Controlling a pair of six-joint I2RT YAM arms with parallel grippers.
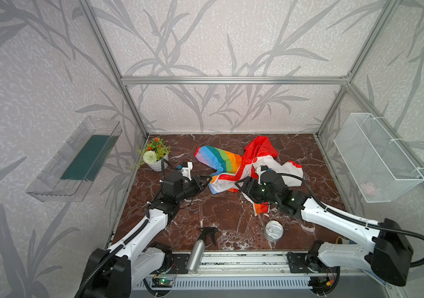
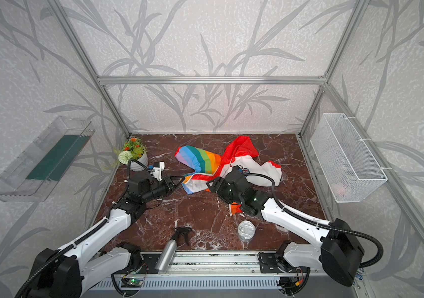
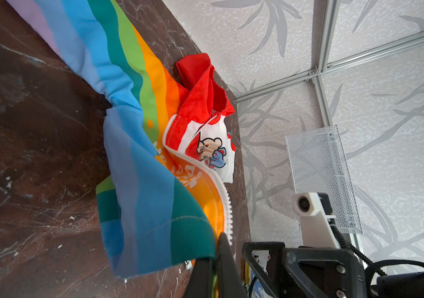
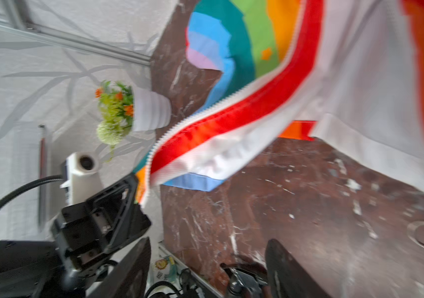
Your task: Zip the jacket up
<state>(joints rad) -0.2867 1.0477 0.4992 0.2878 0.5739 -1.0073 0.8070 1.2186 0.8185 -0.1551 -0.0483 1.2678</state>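
The surface (image 1: pixel 205 211) is dark brown stone with white lines in it. Grey walls (image 1: pixel 38 77) with a leaf pattern stand on three sides, and silver metal bars (image 1: pixel 231 80) run along the corners.

On the left wall hangs a clear tray (image 1: pixel 51 180) with a dark green pad (image 1: pixel 87 157) in it. A white pot of flowers (image 1: pixel 154 157) stands in the back left corner of the surface. The jacket (image 1: pixel 218 160) lies crumpled at the back, in the middle. Its rainbow sleeve points left, its red hood lies toward the back wall, and its white part spreads to the right. Its white zip (image 3: pixel 227 206) is open.

Near the front a silver spray bottle (image 1: pixel 196 251) lies on its side, with its end over the metal rail (image 1: pixel 244 260). To the right of it stands a round tin can (image 1: pixel 273 230). A white wire basket (image 1: pixel 376 157) hangs on the right wall.

The left end effector (image 1: pixel 207 179) is pinched tight on the jacket's bottom corner, right by the zip teeth. The left wrist view shows the cloth squeezed between its black fingers (image 3: pixel 225 258), and that corner is held up off the surface.

The right end effector (image 1: pixel 243 188) is open wide, with nothing between its fingers (image 4: pixel 283 263). It is raised by the jacket's front edge, near the left one. The red and white edge hangs just in front of it. I cannot tell if it touches the cloth.
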